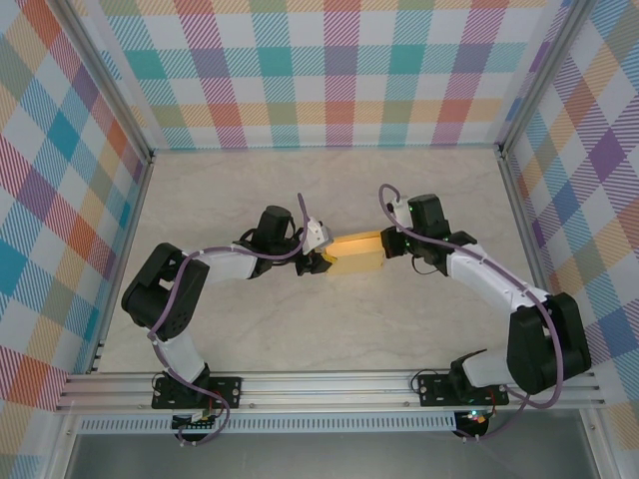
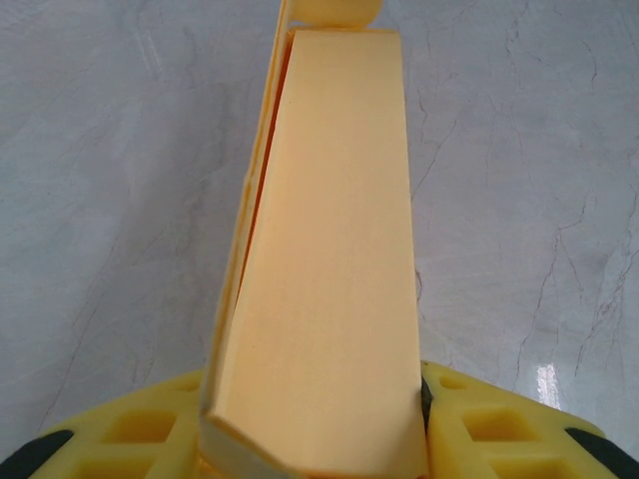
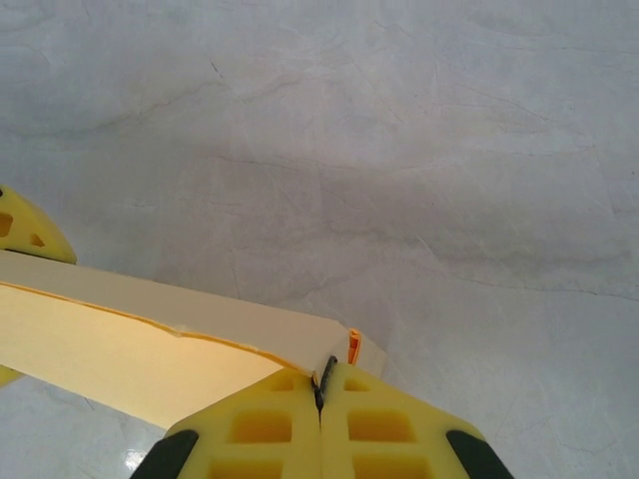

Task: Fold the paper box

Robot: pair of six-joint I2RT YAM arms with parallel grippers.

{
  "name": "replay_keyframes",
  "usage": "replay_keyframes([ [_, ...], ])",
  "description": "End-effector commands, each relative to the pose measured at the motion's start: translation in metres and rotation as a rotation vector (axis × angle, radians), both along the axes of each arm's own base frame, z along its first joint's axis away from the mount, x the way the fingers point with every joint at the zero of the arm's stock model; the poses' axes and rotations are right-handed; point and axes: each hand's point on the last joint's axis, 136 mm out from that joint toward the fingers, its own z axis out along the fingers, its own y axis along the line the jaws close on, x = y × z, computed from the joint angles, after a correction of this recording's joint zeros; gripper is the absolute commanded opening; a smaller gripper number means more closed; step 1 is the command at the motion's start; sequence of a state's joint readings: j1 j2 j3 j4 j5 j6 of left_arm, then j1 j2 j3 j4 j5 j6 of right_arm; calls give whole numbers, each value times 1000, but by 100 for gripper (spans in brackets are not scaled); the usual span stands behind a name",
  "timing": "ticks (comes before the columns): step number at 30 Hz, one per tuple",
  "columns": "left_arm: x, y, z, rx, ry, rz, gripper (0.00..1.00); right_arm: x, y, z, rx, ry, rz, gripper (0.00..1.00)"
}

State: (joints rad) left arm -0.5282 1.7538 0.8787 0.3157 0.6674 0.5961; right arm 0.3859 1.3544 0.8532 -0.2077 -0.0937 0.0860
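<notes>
Gripper, left [image 2: 318, 387]: clamped on left end of paper box [image 1: 357, 254], one finger each side.
Gripper, right [image 3: 321, 371]: fingers pinched together on card edge at right end of paper box.
Table [image 1: 329, 344]: marbled, beneath paper box.

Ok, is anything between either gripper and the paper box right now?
Nothing visible. The left gripper has the paper box between its fingers at one end, and the right gripper is pinched shut on a thin edge at the other end.
</notes>
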Motion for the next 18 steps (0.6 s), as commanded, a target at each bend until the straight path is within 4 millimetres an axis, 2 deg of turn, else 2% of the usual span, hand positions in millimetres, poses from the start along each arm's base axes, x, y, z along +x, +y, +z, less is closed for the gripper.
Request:
replay_keyframes([
  [1, -2, 5, -25, 96, 33, 33, 27, -37, 15, -35, 32, 136, 68, 0],
  [12, -3, 5, -26, 99, 34, 32, 26, -35, 19, -17, 45, 211, 44, 1],
  [18, -3, 5, -26, 99, 34, 34, 26, -35, 20, -29, 39, 228, 38, 0],
])
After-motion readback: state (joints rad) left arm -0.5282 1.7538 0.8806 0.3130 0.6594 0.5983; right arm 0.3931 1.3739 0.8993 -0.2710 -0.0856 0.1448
